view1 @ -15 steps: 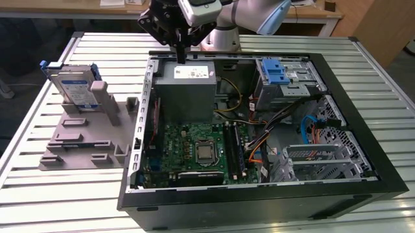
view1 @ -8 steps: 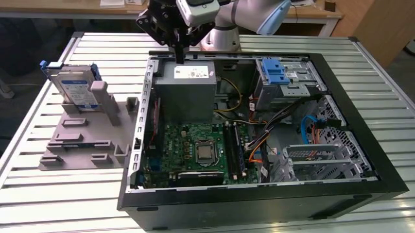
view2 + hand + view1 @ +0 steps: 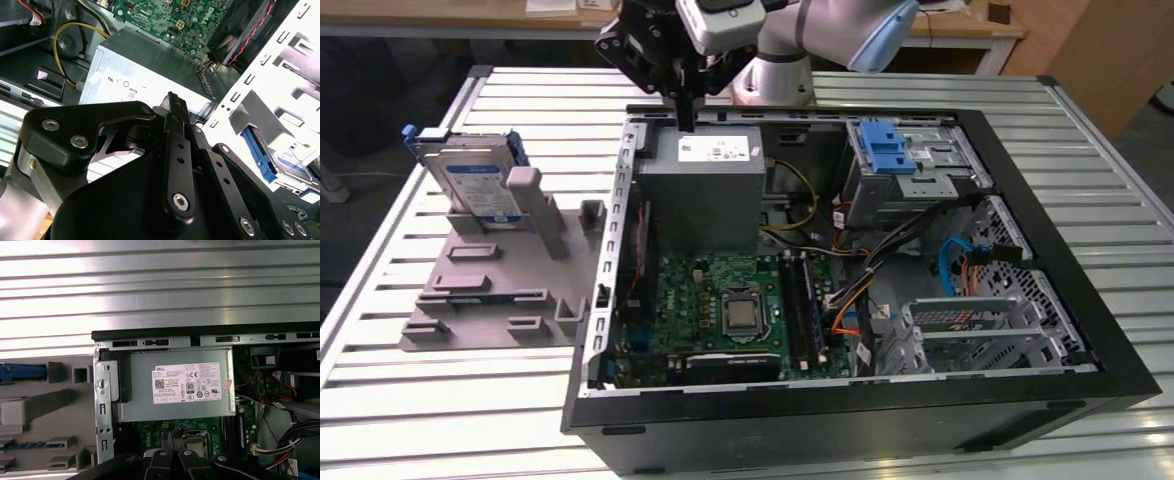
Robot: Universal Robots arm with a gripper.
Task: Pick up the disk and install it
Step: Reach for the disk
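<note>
The disk [image 3: 476, 186] stands on edge in a grey fixture [image 3: 494, 290] at the exterior view's left, beside the open computer case [image 3: 854, 400]. It is silver with a blue-and-white label and a blue carrier frame. In the second wrist view the disk [image 3: 287, 167] shows inside that fixture; in the first wrist view its blue edge [image 3: 22, 372] shows. My gripper [image 3: 684, 122] hangs over the case's far rim, above the grey power supply box [image 3: 703, 190], well apart from the disk. Its fingers [image 3: 171, 102] are pressed together, shut on nothing.
Inside the case lie a green motherboard [image 3: 727, 305], bundled cables [image 3: 907, 240] and a metal drive cage with a blue latch [image 3: 894, 150]. Everything rests on a slatted metal table [image 3: 400, 400]. A wooden desk stands behind the arm.
</note>
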